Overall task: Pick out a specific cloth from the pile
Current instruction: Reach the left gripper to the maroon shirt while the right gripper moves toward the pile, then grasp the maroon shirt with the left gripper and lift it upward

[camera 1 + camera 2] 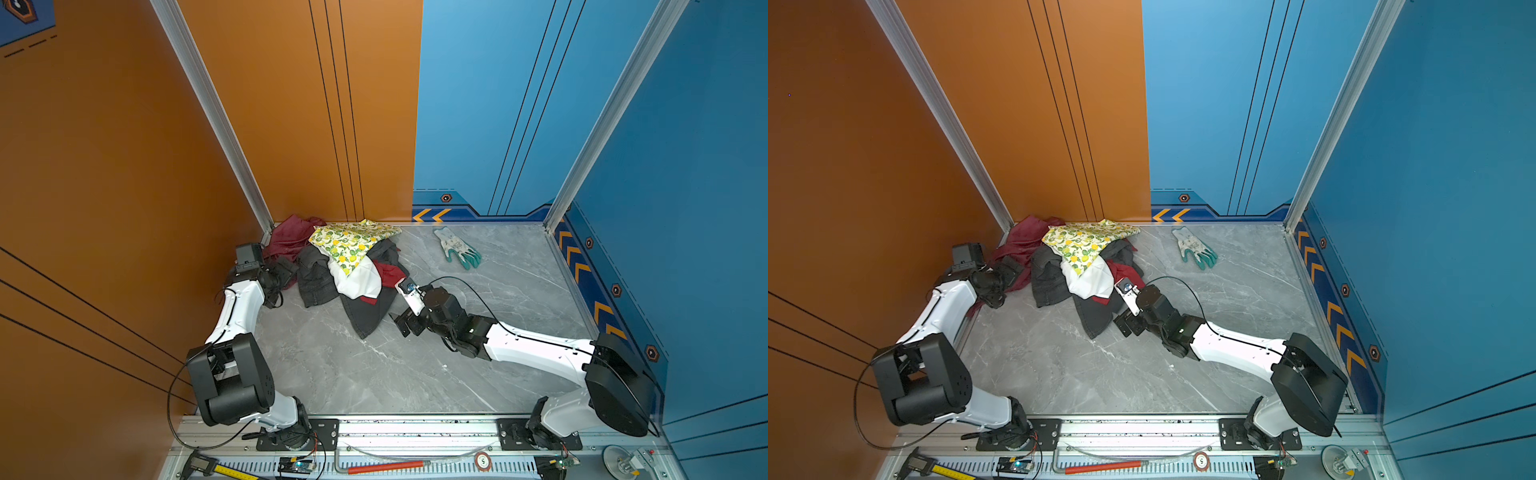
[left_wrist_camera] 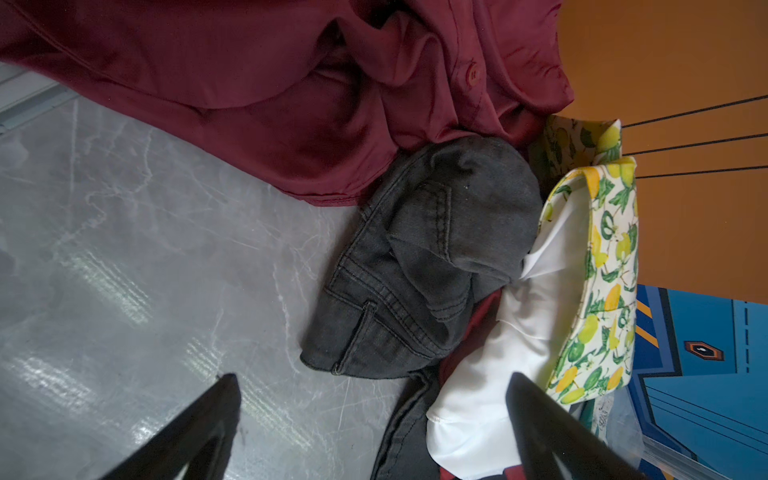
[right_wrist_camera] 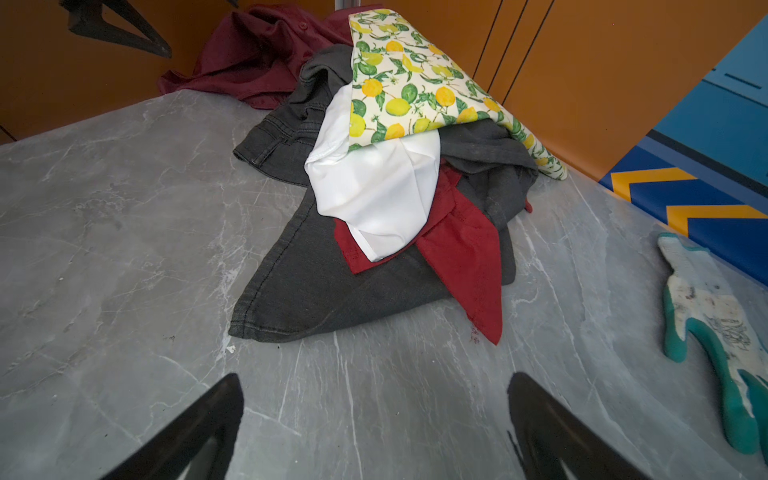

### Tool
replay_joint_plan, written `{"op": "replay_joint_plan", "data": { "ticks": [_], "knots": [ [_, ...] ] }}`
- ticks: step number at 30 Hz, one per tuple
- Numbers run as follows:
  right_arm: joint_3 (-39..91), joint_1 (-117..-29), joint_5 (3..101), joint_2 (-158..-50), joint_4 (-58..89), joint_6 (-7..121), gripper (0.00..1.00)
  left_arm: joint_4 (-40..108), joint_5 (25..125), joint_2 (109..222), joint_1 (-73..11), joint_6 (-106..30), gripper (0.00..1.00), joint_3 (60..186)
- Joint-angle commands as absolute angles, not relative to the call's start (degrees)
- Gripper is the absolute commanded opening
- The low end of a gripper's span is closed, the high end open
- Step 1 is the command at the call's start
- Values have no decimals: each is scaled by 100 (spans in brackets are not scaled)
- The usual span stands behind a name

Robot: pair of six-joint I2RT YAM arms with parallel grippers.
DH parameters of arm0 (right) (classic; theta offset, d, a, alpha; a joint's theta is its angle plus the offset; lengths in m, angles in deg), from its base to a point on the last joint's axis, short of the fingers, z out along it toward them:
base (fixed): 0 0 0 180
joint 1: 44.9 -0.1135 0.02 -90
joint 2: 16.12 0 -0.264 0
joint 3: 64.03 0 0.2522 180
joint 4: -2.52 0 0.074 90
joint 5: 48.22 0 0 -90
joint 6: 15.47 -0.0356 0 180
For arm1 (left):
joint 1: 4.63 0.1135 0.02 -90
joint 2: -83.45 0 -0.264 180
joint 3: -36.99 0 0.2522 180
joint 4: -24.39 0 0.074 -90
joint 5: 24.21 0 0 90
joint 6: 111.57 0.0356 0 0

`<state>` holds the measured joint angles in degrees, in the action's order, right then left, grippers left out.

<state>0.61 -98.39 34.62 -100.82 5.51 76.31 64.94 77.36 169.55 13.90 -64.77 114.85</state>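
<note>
The cloth [image 1: 291, 239], a large dark maroon buttoned garment, lies crumpled in the back left corner against the orange wall; it also shows in the left wrist view [image 2: 249, 83]. The pile [image 1: 353, 266] adjoins it on its right: lemon-print cloth [image 3: 415, 83] on top, white cloth [image 3: 374, 187], dark grey garments [image 2: 415, 270] and a small bright red cloth [image 3: 469, 257]. My left gripper [image 2: 372, 377] is open, raised beside the maroon cloth and the grey garment, holding nothing. My right gripper [image 3: 374, 376] is open over bare table in front of the pile [image 1: 405, 324].
A white-and-teal work glove [image 1: 457, 249] lies alone at the back right. The orange wall [image 1: 124, 187] and the blue wall [image 1: 685, 208] enclose the grey marble table [image 1: 374, 365]. A red-handled tool [image 1: 386, 467] and other tools lie on the front rail.
</note>
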Motion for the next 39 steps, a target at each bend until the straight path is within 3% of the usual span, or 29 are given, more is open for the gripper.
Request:
{"op": "replay_joint_plan", "data": {
  "ticks": [1, 11, 27, 33, 35, 37, 38, 39],
  "knots": [
    [221, -9878, 3460, -10154, 398, 7791, 99, 6461, 7954, 17157, 1485, -6516, 99, 11735],
    [134, -9738, 3470, -10241, 333, 7829, 100, 6366, 7762, 17984, 1546, -6551, 100, 12409],
    [114, -9397, 3859, -10392, 427, 7786, 100, 6551, 5630, 20297, 948, -6178, 98, 14780],
    [168, -9255, 3870, -10353, 615, 7818, 100, 6836, 5341, 21207, 882, -6114, 96, 15855],
    [176, -9230, 3850, -10323, 634, 7814, 100, 6838, 5410, 21424, 887, -6085, 71, 16058],
    [174, -9219, 3819, -10289, 648, 7804, 100, 6841, 5533, 21592, 882, -6094, 16, 16228],
    [173, -9223, 3811, -10283, 663, 7804, 100, 6876, 5551, 21615, 889, -6115, 0, 16277],
    [177, -9214, 3800, -10269, 677, 7801, 100, 6875, 5580, 21595, 881, -6137, 0, 16292]
  ]
}}
